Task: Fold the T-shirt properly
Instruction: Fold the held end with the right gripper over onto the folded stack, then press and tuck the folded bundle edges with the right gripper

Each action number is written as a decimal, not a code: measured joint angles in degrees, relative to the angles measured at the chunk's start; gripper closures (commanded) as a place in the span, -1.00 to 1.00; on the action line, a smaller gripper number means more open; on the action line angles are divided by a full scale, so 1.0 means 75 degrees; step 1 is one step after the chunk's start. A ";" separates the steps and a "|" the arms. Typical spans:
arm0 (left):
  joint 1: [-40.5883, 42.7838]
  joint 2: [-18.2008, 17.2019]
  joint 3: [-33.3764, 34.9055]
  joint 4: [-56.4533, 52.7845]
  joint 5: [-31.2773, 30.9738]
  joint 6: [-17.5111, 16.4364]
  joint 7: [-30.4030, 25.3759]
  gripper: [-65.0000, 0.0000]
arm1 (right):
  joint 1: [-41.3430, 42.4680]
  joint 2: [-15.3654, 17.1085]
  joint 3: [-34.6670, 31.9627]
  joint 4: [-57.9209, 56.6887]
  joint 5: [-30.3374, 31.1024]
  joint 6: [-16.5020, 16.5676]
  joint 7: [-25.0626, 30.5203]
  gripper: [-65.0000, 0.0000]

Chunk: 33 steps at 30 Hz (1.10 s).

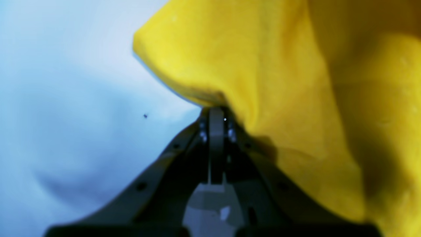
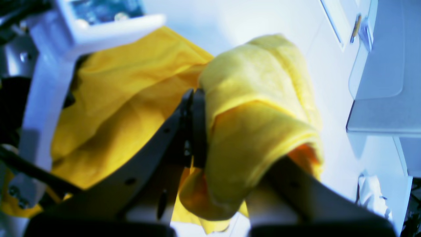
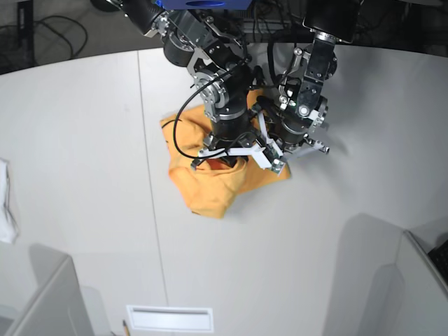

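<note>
Cloth bunched between two grippers, both clamped on it

T-shirt [image 3: 210,189] fabric lies crumpled on the surface [image 3: 84,140], directly under and between the two arms, with a loose lobe spilling past the grippers toward the near edge of the base view. It is not spread flat; its long axis cannot be read from this heap, and neither neckline nor sleeves can be picked out.

The left gripper [image 1: 216,110] has its jaws pressed together on an edge of the cloth. From its tip the fabric rises ahead and sweeps off to the right in its wrist view, while the bare surface fills the left.

The right gripper [image 2: 210,128] stands narrow, with a thick roll of fabric pinched between its fingers and draped over the outer one. More cloth lies beyond its other finger, toward the other arm. A white cloth [image 2: 371,194] sits well apart, low in its wrist view.

The two grippers are close together over the same heap, so the grasped points are near neighbours. Judged from this, the coming move turns on the right gripper letting go and drawing away, while the left keeps its hold. Both arms are equally near the garment, and the risk is that they hold layers of the same fold.
</note>
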<state>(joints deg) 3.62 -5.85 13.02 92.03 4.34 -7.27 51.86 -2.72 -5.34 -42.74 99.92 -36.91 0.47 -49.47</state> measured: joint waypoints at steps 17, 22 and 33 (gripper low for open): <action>0.0968 -0.0029 -0.2285 0.0965 -0.1836 -0.0105 0.0452 1.00 | 0.0396 -0.0076 0.0431 -0.0804 0.1550 -0.0090 0.0050 0.26; 0.1507 -0.0487 -0.3858 0.1469 -0.4039 -0.0286 0.0618 1.00 | 0.0423 -0.0370 0.0236 -0.0694 0.2407 -0.0093 0.0551 -0.18; 0.2259 -0.0970 -0.6161 0.1652 -0.5435 -0.0090 0.0560 1.00 | 0.0329 -0.0405 0.0125 -0.0256 0.1769 0.0189 -0.0070 -0.18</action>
<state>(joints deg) 20.56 -13.13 -33.19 104.42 -36.42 -7.94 56.05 -0.25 -8.38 -41.80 98.00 -23.64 1.89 -50.00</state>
